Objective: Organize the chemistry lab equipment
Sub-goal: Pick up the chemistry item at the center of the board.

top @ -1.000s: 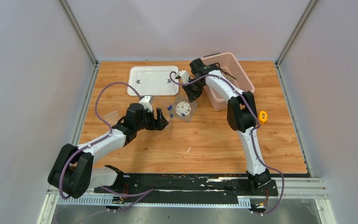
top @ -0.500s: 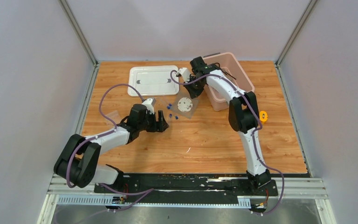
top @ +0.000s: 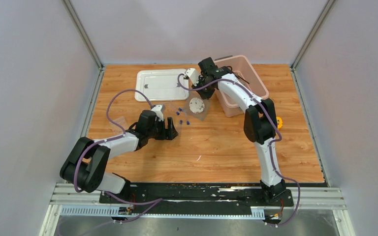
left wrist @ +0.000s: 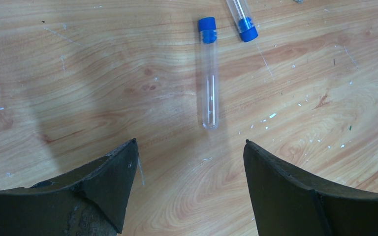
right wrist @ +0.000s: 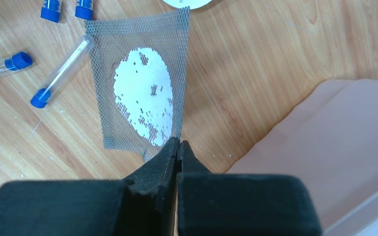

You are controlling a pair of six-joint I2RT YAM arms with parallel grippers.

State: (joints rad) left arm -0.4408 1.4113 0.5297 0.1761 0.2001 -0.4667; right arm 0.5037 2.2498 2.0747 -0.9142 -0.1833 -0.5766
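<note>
The right hand (right wrist: pixel 177 145) is clenched on a corner of the mesh square (right wrist: pixel 142 98) with a white centre, beside the pink bin (right wrist: pixel 344 137). The left hand (left wrist: pixel 189 143) hangs released above the bench (left wrist: pixel 54 73), near a blue-capped tube (left wrist: pixel 209 78).

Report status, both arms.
Left gripper open, just short of blue-capped test tube. Right gripper shut on wire gauze corner. Nothing seen in the way.

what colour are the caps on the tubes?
Blue caps on clear tubes; the left wrist view shows them best.
</note>
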